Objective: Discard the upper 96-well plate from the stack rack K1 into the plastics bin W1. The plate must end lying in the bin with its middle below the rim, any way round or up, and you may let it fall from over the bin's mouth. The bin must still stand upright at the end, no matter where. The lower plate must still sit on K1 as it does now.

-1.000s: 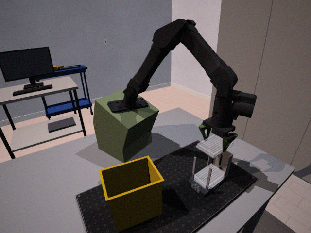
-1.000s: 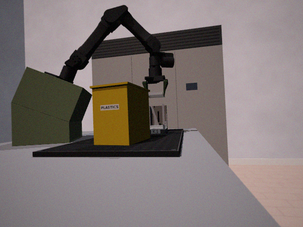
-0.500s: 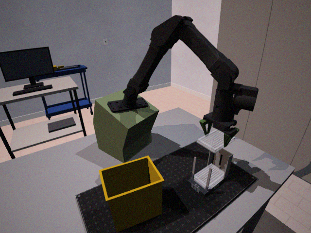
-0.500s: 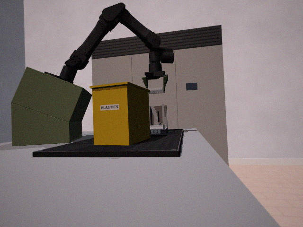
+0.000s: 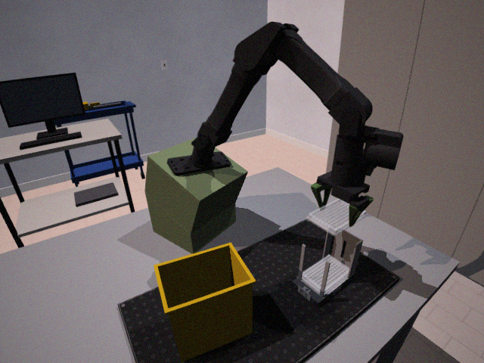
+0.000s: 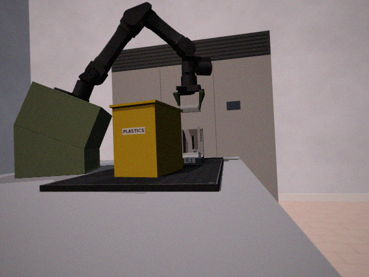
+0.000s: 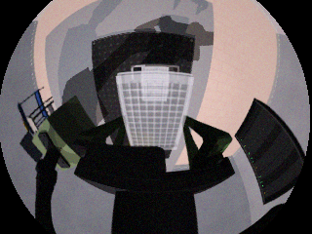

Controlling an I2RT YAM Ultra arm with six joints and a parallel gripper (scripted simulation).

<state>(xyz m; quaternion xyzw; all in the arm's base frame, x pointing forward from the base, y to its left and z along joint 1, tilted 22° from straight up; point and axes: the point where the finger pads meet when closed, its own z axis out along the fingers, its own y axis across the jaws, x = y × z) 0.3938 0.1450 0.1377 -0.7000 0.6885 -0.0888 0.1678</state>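
Top view: tool (image 5: pixel 339 202) clamps the upper plate (image 5: pixel 329 215) wide across its sides, above rack (image 5: pixel 349 246); bin (image 5: pixel 206 296) stands apart.

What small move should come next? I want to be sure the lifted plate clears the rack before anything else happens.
Probably a sideways carry toward the yellow bin. The gripper is shut on the upper plate, which hangs level above the rack's posts, with the lower plate seated below. In the exterior view the plate looks only about level with the bin's rim, so a slight rise on the way seems wise.
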